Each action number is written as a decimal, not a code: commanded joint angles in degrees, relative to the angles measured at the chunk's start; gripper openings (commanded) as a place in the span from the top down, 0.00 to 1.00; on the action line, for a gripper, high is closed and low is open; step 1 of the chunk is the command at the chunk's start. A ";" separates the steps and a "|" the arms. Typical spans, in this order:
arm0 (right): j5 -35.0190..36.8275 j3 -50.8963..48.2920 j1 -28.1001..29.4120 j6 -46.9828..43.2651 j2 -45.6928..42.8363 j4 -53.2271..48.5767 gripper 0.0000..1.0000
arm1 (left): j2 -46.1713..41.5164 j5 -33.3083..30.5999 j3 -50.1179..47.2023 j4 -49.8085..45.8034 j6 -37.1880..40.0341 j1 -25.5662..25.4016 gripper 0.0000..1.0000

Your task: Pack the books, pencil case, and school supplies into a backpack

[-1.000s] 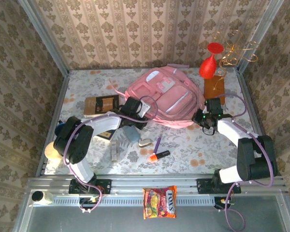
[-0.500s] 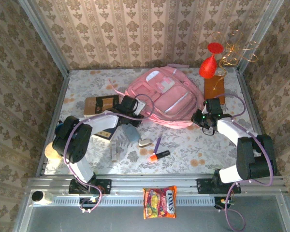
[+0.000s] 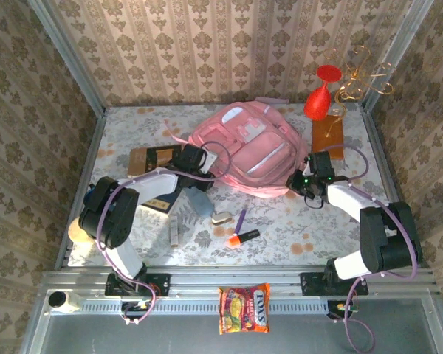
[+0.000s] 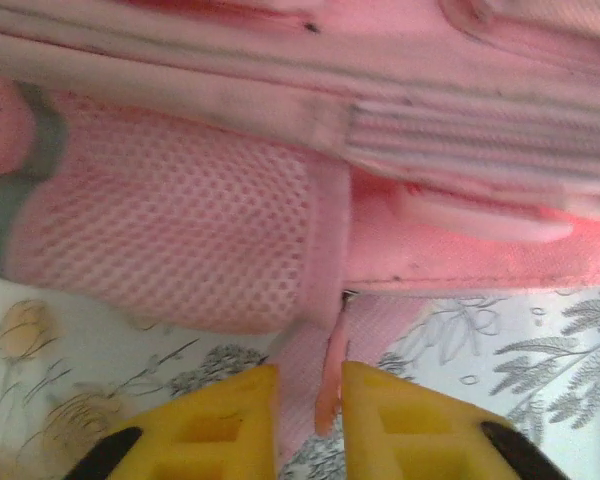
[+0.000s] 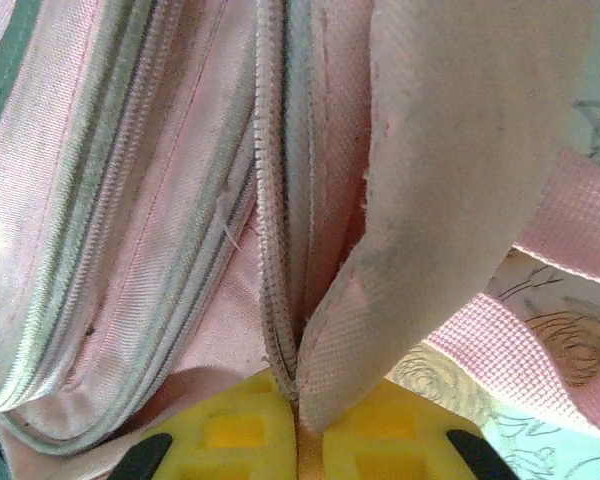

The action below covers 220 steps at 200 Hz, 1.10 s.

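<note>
Backpack first: your large pink fabric backpack (image 3: 244,147) lay flat on the flowered table (image 3: 303,228), toward twelve o'clock from the arm bases, zips shut as far as the overhead view showed. Your left gripper (image 3: 209,162) sat at the bag's eight o'clock edge; in its wrist view the yellow fingers (image 4: 220,420) stood a narrow gap apart below the mesh side pocket (image 4: 180,220), with a thin pink tab (image 4: 327,380) hanging between them, and you could not tell whether they pinched it. Your right gripper (image 3: 295,181) was at the bag's four o'clock corner, clamped on a fold of pink fabric (image 5: 430,200) beside a zip seam (image 5: 275,250). At six o'clock from the bag lay the soft grey-blue pencil case (image 3: 199,200), the small beige-white oblong piece (image 3: 222,217), the purple pen (image 3: 241,218), the orange-and-black marker (image 3: 242,238) and the pale narrow stick (image 3: 174,230), all on the table outside the bag. The brown-and-tan book (image 3: 151,157) lay at the bag's nine o'clock, and the dark navy book (image 3: 162,203) lay partly under your left arm.
</note>
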 commanded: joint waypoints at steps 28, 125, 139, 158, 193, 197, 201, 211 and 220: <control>0.32 0.01 7.61 1.38 -0.92 1.21 0.57 | -8.12 -0.12 0.64 -5.92 -3.70 0.38 0.56; 2.32 -0.65 -1.66 -1.39 -1.73 0.44 0.40 | 2.96 5.14 13.08 -7.62 11.63 -16.12 0.29; 2.33 -0.74 -1.66 -1.62 -0.38 0.95 0.43 | 6.07 5.41 15.98 -9.08 12.91 -16.93 0.29; 2.31 -1.35 -1.75 -1.58 0.97 1.75 0.47 | 9.82 6.26 19.50 -10.92 13.78 -17.56 0.30; 1.38 -2.63 -1.74 -0.80 2.37 3.77 0.51 | 13.67 8.55 23.18 -12.80 14.06 -17.76 0.34; 1.28 -2.67 -1.74 -0.70 2.43 3.91 0.51 | 13.94 8.72 23.44 -12.95 14.17 -17.79 0.35; 1.14 -2.73 -1.74 -0.63 2.56 4.00 0.51 | 14.27 8.84 23.71 -13.21 14.21 -17.79 0.36; 0.91 -2.85 -1.71 -0.45 2.69 4.32 0.51 | 15.07 8.88 24.27 -13.98 14.58 -17.79 0.38; 0.74 -2.92 -1.74 -0.43 2.76 4.54 0.51 | 15.66 8.72 24.53 -14.41 14.97 -17.77 0.39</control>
